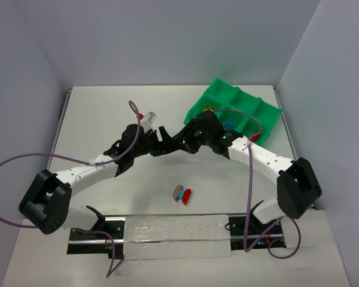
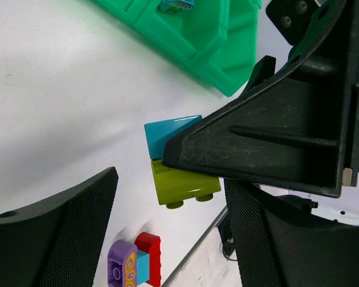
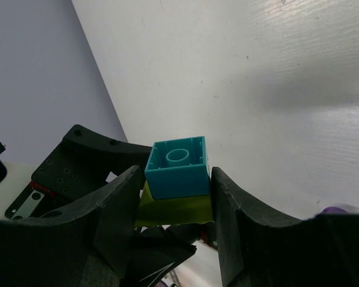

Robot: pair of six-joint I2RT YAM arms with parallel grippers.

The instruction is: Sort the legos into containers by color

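Glossy cyan brick [image 3: 178, 167] joined to an olive-yellow brick [image 3: 175, 210], pinched between the right gripper [image 3: 175, 177]'s black fingers.
The pair hangs just off the moulded green tray [image 1: 218, 91]'s near-left corner, with the left gripper [image 2: 169, 182] gaping wide beside it. Purple-and-red bricks [image 1: 182, 194] lie well nearer than the tray on the matte white table [image 1: 107, 119], between pale grey walls [image 1: 167, 42].

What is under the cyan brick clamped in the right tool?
An olive-yellow brick sits flush against the cyan brick, both pinched by the right tool. Its studs point away from the cyan one. The joint itself is partly hidden.
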